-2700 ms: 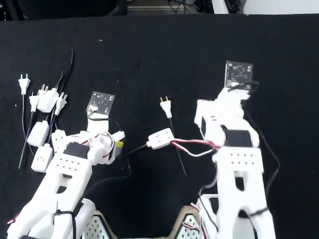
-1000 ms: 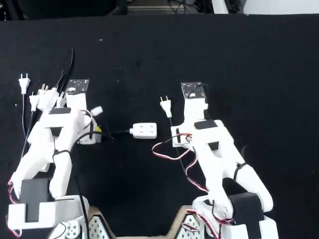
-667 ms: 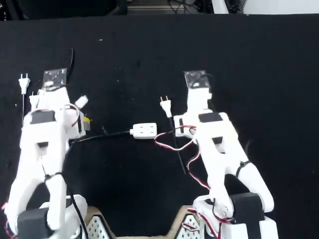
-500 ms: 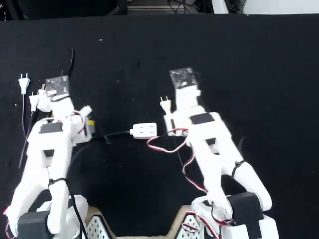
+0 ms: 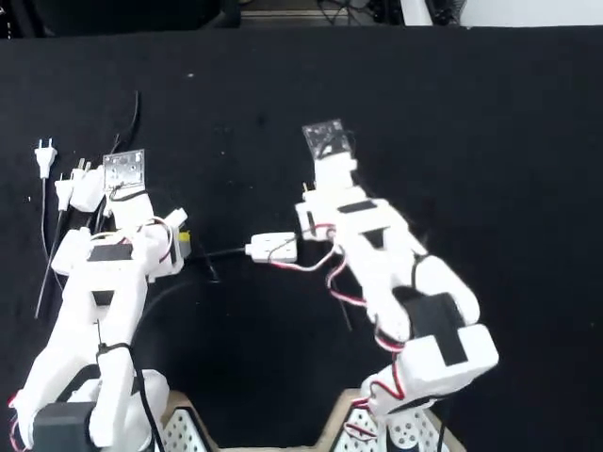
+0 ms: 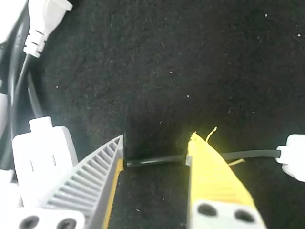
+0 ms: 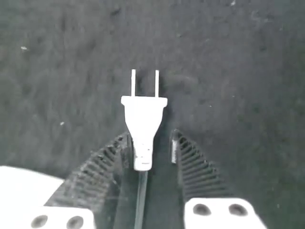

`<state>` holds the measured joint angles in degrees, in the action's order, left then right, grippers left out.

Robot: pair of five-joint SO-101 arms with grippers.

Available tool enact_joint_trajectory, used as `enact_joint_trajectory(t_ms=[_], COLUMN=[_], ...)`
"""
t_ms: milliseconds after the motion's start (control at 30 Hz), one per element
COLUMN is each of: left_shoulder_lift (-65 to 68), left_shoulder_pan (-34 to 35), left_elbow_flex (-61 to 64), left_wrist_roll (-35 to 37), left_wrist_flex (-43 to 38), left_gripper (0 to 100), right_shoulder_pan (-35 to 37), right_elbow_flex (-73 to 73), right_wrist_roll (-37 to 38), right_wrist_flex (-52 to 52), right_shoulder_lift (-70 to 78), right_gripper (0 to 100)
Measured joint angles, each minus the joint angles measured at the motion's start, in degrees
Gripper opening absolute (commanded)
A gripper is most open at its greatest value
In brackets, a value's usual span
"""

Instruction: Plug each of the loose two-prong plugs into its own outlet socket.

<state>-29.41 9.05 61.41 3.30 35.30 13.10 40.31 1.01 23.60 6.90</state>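
Right pincer (image 7: 150, 137): released, one finger on either side of the narrow rear end of the white two-prong plug (image 7: 143, 119). The plug lies flat on the black worktop (image 7: 238, 57), prongs pointing away from the pincer.

Left pincer (image 6: 155, 141): released, astride the black cord (image 6: 152, 161), which runs crosswise between its tips to a white socket (image 5: 273, 248) mid-worktop.

Spare plugs and sockets (image 5: 89, 188) lie clustered beside the left arm.

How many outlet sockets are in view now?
At least 4: centre socket, by the right arm; the others, clustered beside the left arm and gripper. The left arm may hide more.
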Motion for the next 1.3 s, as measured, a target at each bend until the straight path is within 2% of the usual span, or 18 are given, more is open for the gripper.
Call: enact_joint_trajectory(t_ms=[267,367,467,600,767,833,967,1200,1300], left_shoulder_lift=[0.0,0.0,0.0,0.0,0.0,0.0,0.0,0.0,0.0], left_shoulder_pan=[0.0,0.0,0.0,0.0,0.0,0.0,0.0,0.0,0.0], left_elbow_flex=[0.0,0.0,0.0,0.0,0.0,0.0,0.0,0.0,0.0], left_wrist_roll=[0.0,0.0,0.0,0.0,0.0,0.0,0.0,0.0,0.0], left_wrist_flex=[0.0,0.0,0.0,0.0,0.0,0.0,0.0,0.0,0.0], left_gripper=[22,22,22,22,22,22,22,22,22], right_shoulder_pan=[-10.3,-14.9,-18.7,-19.4,-16.8,-14.3,-11.0,-10.3,-10.4], right_elbow_flex=[-2.2,-4.1,-8.2,-9.7,-5.5,-2.2,5.8,20.1,22.2], right_wrist_roll=[0.4,6.2,16.9,35.6,63.4,68.5,70.9,71.2,69.6], right_wrist_flex=[10.5,15.5,19.6,25.4,39.1,44.2,44.0,29.2,27.1], right_shoulder_lift=[-6.9,-14.2,-21.2,-26.5,-29.3,-29.9,-30.2,-30.3,-30.4], right_gripper=[1.0,1.0,1.0,1.0,1.0,1.0,1.0,1.3,6.6])
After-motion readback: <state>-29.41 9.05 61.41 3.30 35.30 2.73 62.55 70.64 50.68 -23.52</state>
